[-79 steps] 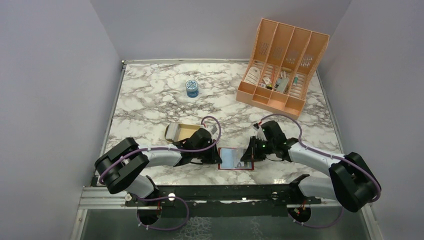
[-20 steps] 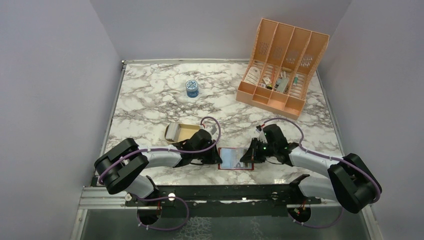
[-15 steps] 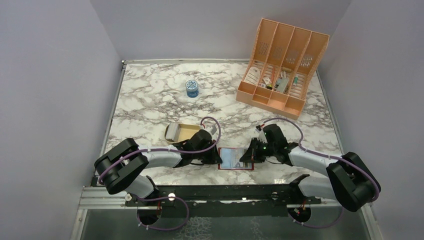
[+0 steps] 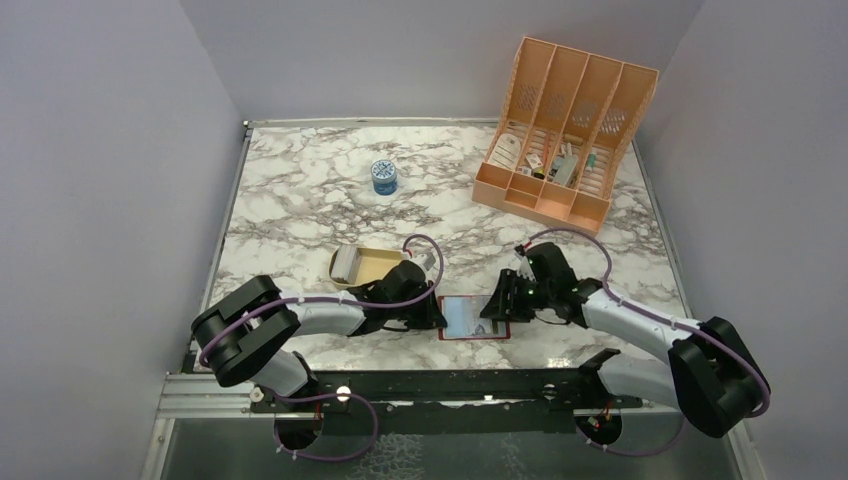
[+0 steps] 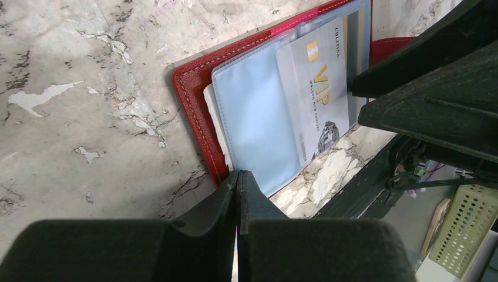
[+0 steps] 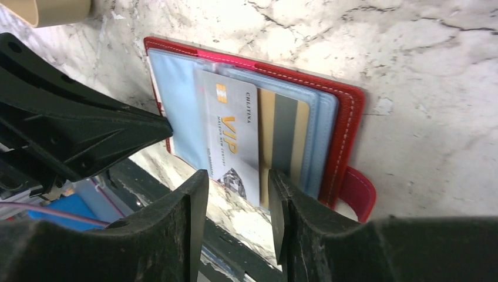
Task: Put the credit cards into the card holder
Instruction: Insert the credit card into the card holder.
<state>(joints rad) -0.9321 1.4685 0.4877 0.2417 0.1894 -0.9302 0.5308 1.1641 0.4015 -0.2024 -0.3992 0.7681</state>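
The dark red card holder (image 4: pixel 474 316) lies open near the table's front edge, its pale blue pockets up (image 5: pixel 258 111) (image 6: pixel 176 94). A silver VIP credit card (image 6: pixel 232 138) (image 5: pixel 314 94) sits part-way in a pocket, its near end about level with the holder's edge. Beside it, a gold-and-grey card (image 6: pixel 285 138) is tucked in. My right gripper (image 6: pixel 235 197) (image 4: pixel 497 300) stands open just off that card's end, holding nothing. My left gripper (image 5: pixel 238 176) (image 4: pixel 437 312) is shut, its tips pressing on the holder's left edge. A grey stack of cards (image 4: pixel 345 263) rests in the tan tray.
The tan tray (image 4: pixel 378 263) lies just behind my left arm. A peach slotted organizer (image 4: pixel 565 120) stands at the back right, a small blue tin (image 4: pixel 384 176) at the back middle. The table's front edge and black rail (image 4: pixel 450 385) run close below the holder.
My right gripper has opened and let go of the silver card, leaving it in the holder's pocket. The left gripper has stayed shut in place.
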